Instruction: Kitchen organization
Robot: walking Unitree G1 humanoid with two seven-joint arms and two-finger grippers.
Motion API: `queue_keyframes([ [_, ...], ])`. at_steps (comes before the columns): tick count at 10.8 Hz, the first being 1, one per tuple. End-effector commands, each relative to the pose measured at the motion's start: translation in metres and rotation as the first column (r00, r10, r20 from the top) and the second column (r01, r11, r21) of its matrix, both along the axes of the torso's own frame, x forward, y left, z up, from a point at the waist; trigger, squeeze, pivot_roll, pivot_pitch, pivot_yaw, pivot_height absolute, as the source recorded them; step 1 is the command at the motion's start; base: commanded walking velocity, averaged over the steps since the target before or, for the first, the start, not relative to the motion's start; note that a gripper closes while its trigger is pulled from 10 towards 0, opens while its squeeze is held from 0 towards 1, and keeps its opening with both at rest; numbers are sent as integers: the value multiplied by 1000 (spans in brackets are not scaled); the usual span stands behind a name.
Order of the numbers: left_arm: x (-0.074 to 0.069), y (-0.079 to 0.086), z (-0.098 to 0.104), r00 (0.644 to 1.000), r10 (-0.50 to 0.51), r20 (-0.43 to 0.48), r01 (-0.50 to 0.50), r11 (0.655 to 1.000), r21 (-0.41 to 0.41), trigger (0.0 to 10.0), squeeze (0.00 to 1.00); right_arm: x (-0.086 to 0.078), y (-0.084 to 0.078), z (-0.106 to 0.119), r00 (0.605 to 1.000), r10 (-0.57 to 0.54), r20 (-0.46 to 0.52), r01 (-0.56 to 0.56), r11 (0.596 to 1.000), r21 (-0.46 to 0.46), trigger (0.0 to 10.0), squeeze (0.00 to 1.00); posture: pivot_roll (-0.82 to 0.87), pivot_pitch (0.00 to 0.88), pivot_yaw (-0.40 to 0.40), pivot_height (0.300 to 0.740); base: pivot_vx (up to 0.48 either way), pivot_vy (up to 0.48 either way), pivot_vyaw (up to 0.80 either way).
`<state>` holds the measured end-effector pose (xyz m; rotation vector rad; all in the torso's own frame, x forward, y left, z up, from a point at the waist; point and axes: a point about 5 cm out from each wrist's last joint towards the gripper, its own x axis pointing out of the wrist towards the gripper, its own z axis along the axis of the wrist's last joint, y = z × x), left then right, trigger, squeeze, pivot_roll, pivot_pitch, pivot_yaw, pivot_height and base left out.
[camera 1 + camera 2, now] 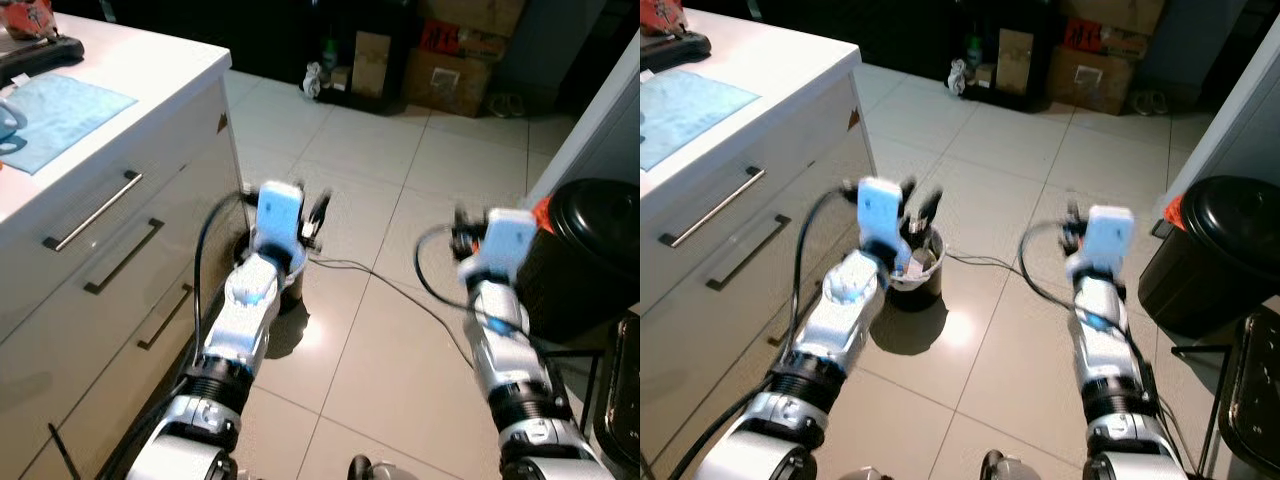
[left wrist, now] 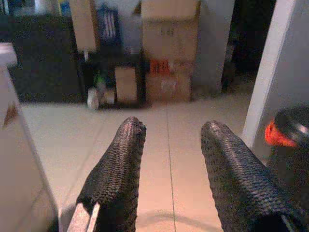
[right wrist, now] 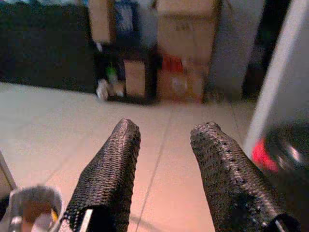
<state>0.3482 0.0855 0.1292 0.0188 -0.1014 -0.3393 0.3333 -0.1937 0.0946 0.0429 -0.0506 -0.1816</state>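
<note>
Both arms reach forward over the tiled floor. My left gripper is held level, far higher than a small dark bucket holding scraps, which stands on the floor by the white counter. In the left wrist view its fingers stand apart with nothing between them. My right gripper is held over bare tiles, left of a black trash can; its fingers are also spread and empty. The bucket's rim shows in the right wrist view.
A blue cloth lies on the counter, above drawers with bar handles. A thin cable runs across the tiles. Cardboard boxes and a dark shelf stand at the back. A white wall edge rises beside the trash can.
</note>
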Motion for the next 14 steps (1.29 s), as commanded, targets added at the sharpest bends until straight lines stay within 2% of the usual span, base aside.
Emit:
queue_keyframes([
  [1, -1, 3, -5, 1000, 10, -11, -10, 1000, 4, 10000, 0, -2, -4, -7, 999, -19, -29, 20, 999, 30, 10000, 0, -38, 78, -3, 740, 0, 0, 0],
  [2, -2, 12, -27, 993, 41, -107, -40, 999, 10, 10000, 0, -9, -12, -23, 994, -45, -100, 49, 998, 40, 10000, 0, -37, 69, -3, 740, 0, 0, 0],
  [3, -12, 29, -67, 949, 97, -299, -96, 995, 19, 10000, 0, -23, -14, -56, 966, -17, -259, 38, 997, 74, 10000, 0, -37, 69, -3, 740, 0, 0, 0],
  [4, -19, 37, -84, 921, 120, -371, -108, 993, 52, 10000, 0, -33, -15, -76, 933, -3, -359, 36, 996, 83, 10000, 0, -37, 69, -3, 740, 0, 0, 0],
  [5, -34, 48, -108, 877, 165, -450, -127, 985, 114, 10000, 0, -56, -18, -103, 875, -8, -484, 52, 996, 79, 10000, 0, -37, 69, -3, 740, 0, 0, 0],
  [6, -47, 57, -124, 837, 194, -512, -141, 980, 140, 10000, 0, -73, -22, -119, 833, -15, -554, 79, 993, 91, 10000, 0, -40, 70, -5, 740, 0, 0, 0],
  [7, -71, 68, -150, 760, 231, -607, -140, 971, 194, 10000, 0, -98, -24, -139, 761, -13, -649, 85, 993, 80, 10000, 0, -40, 74, -9, 740, 0, 0, 0],
  [8, -89, 75, -165, 707, 251, -661, -147, 967, 210, 10000, 0, -116, -22, -153, 702, 5, -712, 84, 992, 90, 10000, 0, -42, 81, -7, 740, 0, 0, 0],
  [9, -102, 81, -176, 667, 265, -697, -147, 963, 226, 10000, 0, -128, -19, -161, 665, 24, -746, 66, 994, 91, 10000, 0, -45, 87, -7, 740, 0, 0, 0],
  [10, -107, 82, -179, 651, 271, -709, -146, 961, 233, 10000, 0, -132, -18, -164, 651, 32, -758, 59, 994, 92, 10000, 0, -45, 87, -7, 740, 0, 0, 0],
  [11, -128, 91, -193, 576, 308, -757, -156, 951, 269, 10000, 0, -144, -16, -171, 612, 39, -790, 54, 994, 91, 10000, 0, -44, 93, -7, 740, 0, 0, 0],
  [12, -146, 97, -204, 517, 332, -789, -156, 943, 295, 10000, 0, -153, -14, -176, 585, 51, -809, 47, 994, 96, 10000, 0, -45, 95, -5, 740, 0, 0, 0],
  [13, -156, 102, -208, 494, 342, -799, -153, 939, 308, 10000, 0, -160, -15, -179, 569, 52, -821, 57, 993, 102, 10000, 0, -41, 97, -5, 740, 0, 0, 0],
  [14, -159, 105, -210, 485, 349, -802, -158, 937, 313, 10000, 0, -169, -14, -183, 539, 60, -840, 47, 994, 101, 10000, 0, -41, 97, -5, 740, 0, 0, 0],
])
